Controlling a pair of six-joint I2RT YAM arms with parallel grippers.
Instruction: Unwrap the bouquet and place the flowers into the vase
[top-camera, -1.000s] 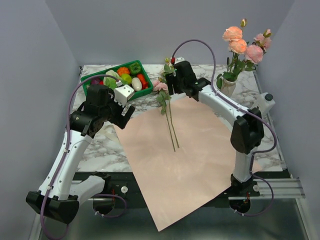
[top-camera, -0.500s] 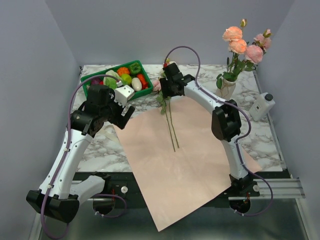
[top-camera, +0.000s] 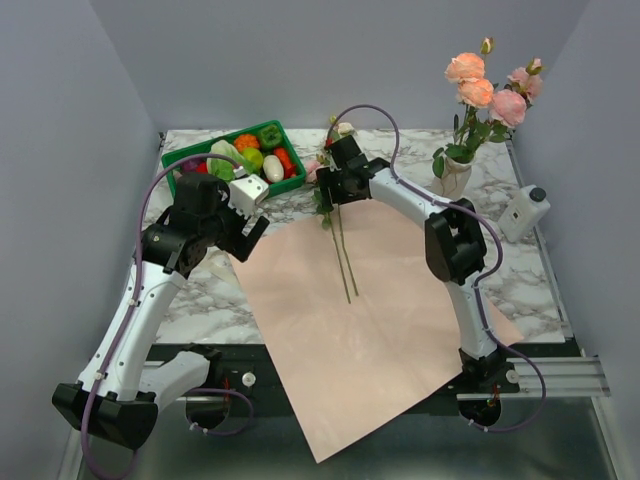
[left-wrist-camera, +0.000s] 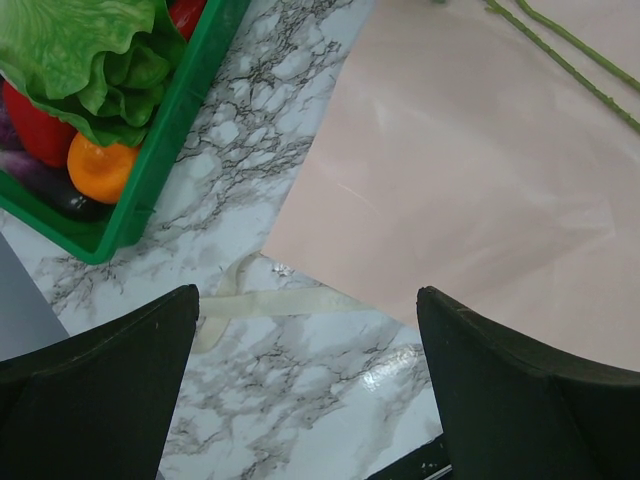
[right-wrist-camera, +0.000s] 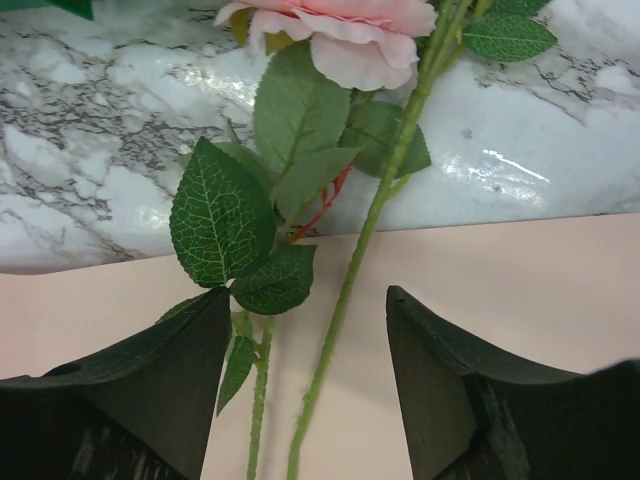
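The pink paper (top-camera: 370, 320) lies flat, the ribbon (left-wrist-camera: 280, 300) is off, and several roses (top-camera: 480, 90) stand in the vase (top-camera: 455, 178) at the tabletop's (top-camera: 545, 270) right rear; two flowers (top-camera: 342, 250) are left, lying across the paper's far edge. My right end effector (right-wrist-camera: 308, 295) hangs over them, jaws apart, stems in the gap, ungripped; my left end effector (left-wrist-camera: 305, 295) gapes wide, empty.

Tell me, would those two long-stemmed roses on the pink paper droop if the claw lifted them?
Probably light: the stems are thin. They lie nearly straight, so likely fairly stiff, perhaps wired. The bloom end may sag, being top-heavy.
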